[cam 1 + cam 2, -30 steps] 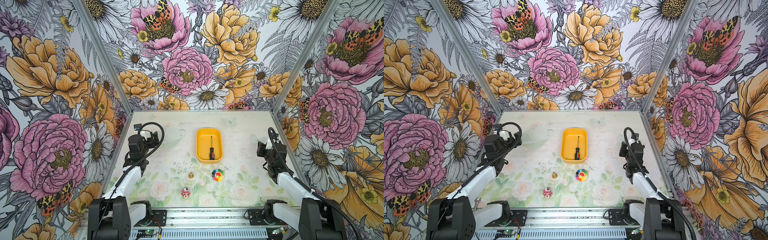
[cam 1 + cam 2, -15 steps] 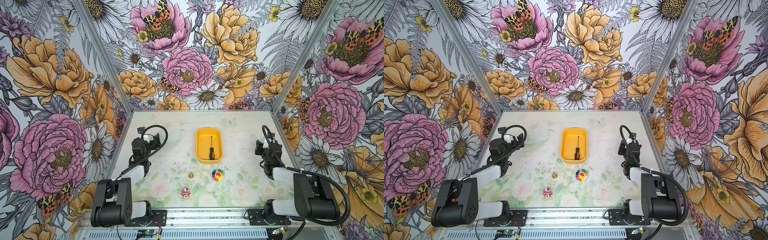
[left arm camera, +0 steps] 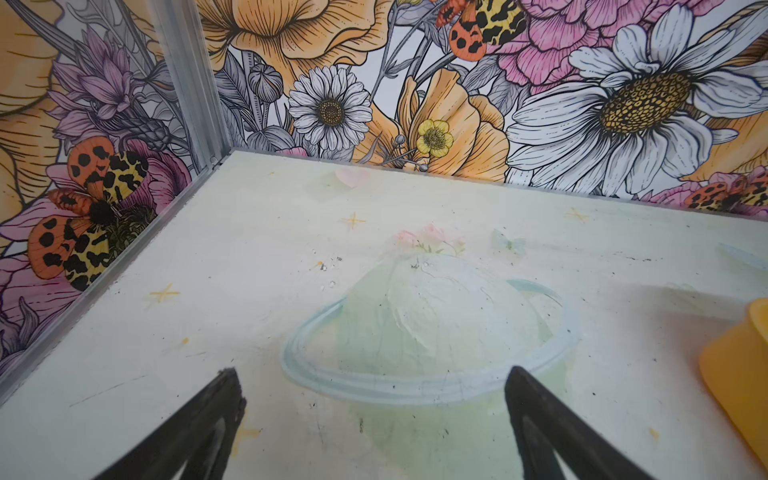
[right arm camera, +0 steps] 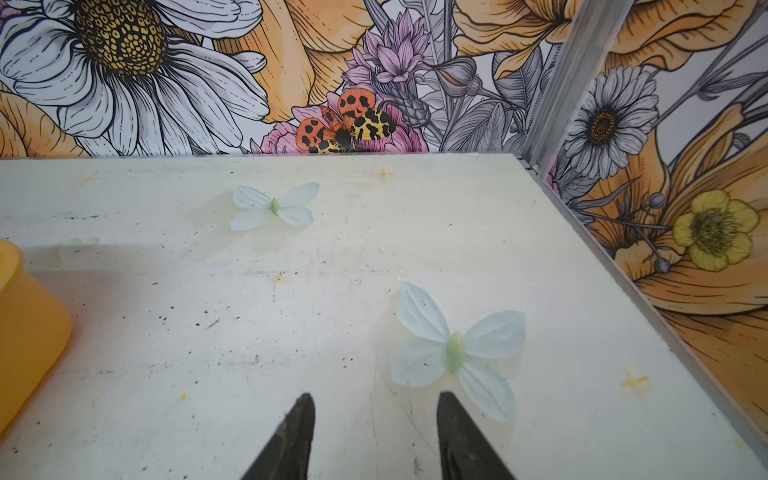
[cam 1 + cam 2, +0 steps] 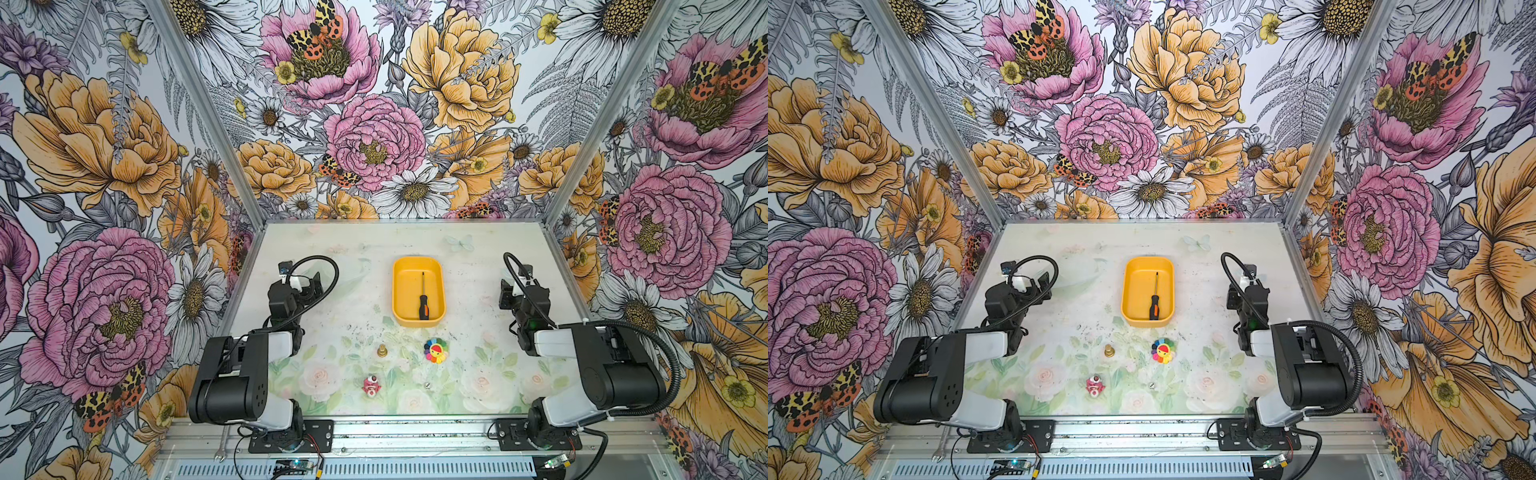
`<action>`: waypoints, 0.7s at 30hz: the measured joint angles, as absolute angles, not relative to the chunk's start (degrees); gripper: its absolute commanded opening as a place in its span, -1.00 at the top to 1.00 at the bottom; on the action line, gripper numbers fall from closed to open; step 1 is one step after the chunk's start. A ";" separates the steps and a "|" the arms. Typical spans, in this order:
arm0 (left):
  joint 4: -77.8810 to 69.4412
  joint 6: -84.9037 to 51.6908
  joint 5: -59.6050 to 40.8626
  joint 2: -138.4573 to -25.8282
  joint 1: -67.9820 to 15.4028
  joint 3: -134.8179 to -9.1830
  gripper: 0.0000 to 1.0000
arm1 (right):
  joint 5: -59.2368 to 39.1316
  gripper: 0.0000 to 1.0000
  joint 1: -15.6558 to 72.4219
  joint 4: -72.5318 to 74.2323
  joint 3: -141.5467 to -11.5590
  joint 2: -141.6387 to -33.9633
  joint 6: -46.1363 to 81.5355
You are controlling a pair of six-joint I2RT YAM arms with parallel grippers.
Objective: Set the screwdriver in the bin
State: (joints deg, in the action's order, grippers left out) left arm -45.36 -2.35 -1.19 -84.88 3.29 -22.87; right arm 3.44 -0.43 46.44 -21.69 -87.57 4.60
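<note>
**Screwdriver lies in the bin as both arms fold home**

The screwdriver (image 5: 423,297) lies flat on the floor of the yellow bin (image 5: 397,291), orange-butted handle toward the robot and shaft pointing at the back wall, as both top views show. The bin stands mid-table, well apart from either arm. Judged from this, the placing is done and the step in hand is the retreat to rest.

The left pincer (image 3: 372,374) hovers over bare table (image 5: 353,253) with its jaws spread wide and nothing between them. The right pincer (image 4: 376,398) stands part-way open, its jaws noticeably closer together than the left's, and it is empty too. Each wrist view catches only a corner of the bin at its edge.

Little seems left to do. The next move probably calls only for settling the arms without swinging inward toward the bin. The loose pieces nearer the robot, a rainbow flower toy (image 5: 435,350), a small brass piece (image 5: 382,351) and a red-and-white figure (image 5: 371,385), are no part of the task.

Against the pictures from a second ago, the screwdriver and bin have not shifted. The arms have changed: then they lay stretched forward from their bases, and now the elbows are raised and folded back over the mounts, with the wrists in much the same spots by the table's sides.
</note>
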 measured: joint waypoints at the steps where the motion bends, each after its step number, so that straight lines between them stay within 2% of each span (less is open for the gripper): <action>1: -46.06 -2.35 -1.15 -85.47 3.29 -22.90 -0.98 | 3.44 0.00 -0.45 46.57 -21.69 -87.57 4.56; 10: -48.12 -0.84 0.99 -88.29 1.48 -22.90 -0.98 | 3.42 -0.07 -0.45 46.63 -21.69 -87.57 4.40; 13: -50.11 -0.84 2.20 -88.51 1.23 -22.61 -0.98 | 3.42 -0.23 -0.45 46.63 -21.69 -87.57 4.56; 21: -51.64 -0.67 3.90 -88.51 0.95 -22.44 -0.98 | 3.40 -0.31 -0.45 46.63 -21.69 -87.57 3.97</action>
State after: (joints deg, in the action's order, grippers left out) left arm -51.64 -0.67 3.90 -88.51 0.95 -22.44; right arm 3.40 -0.45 46.63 -21.69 -87.57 3.97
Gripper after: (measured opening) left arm 0.989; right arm 0.653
